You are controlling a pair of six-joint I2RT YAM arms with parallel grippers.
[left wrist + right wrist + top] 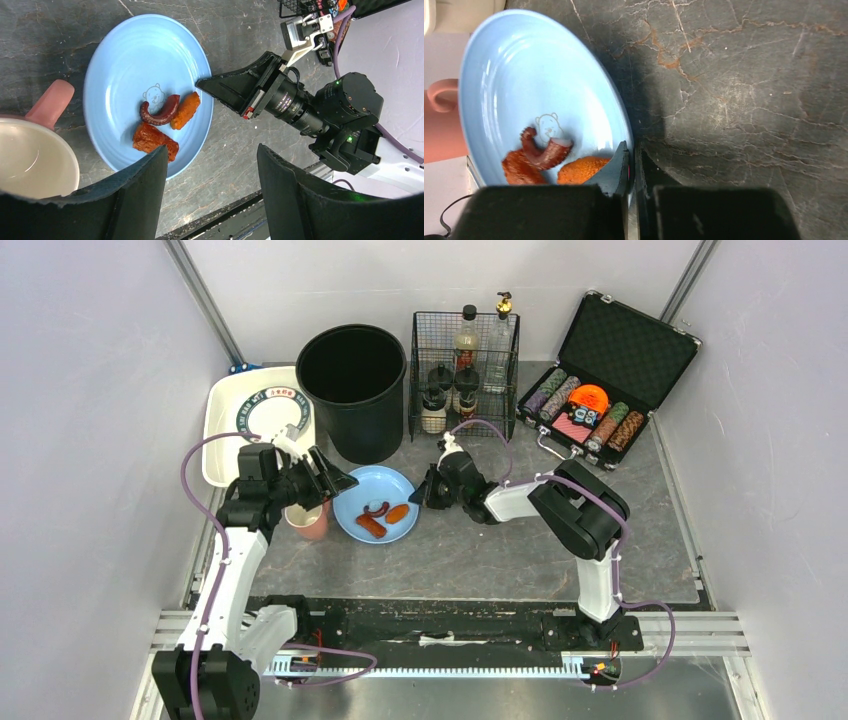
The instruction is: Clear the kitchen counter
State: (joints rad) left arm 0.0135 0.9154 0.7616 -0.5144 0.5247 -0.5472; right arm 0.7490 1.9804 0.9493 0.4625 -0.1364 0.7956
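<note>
On the dark stone-look kitchen counter (480, 550) sits a light blue plate (362, 490) holding a curled sausage (159, 112), an orange nugget (186, 110) and a red piece (152, 140). My right gripper (420, 498) is shut on the plate's right rim; in the right wrist view its jaws (632, 147) pinch the edge of the plate (524, 75). Open, my left gripper (212, 152) hovers over the plate's back-left edge, holding nothing. Just left of the plate, under my left gripper (335, 483), a pink cup (307, 522) stands upright.
A black bin (352, 385) stands behind the plate. A wire basket (465, 370) with bottles is to its right. An open case of poker chips (595, 390) lies at the back right. A white tray (225, 415) with a round plate sits at the back left.
</note>
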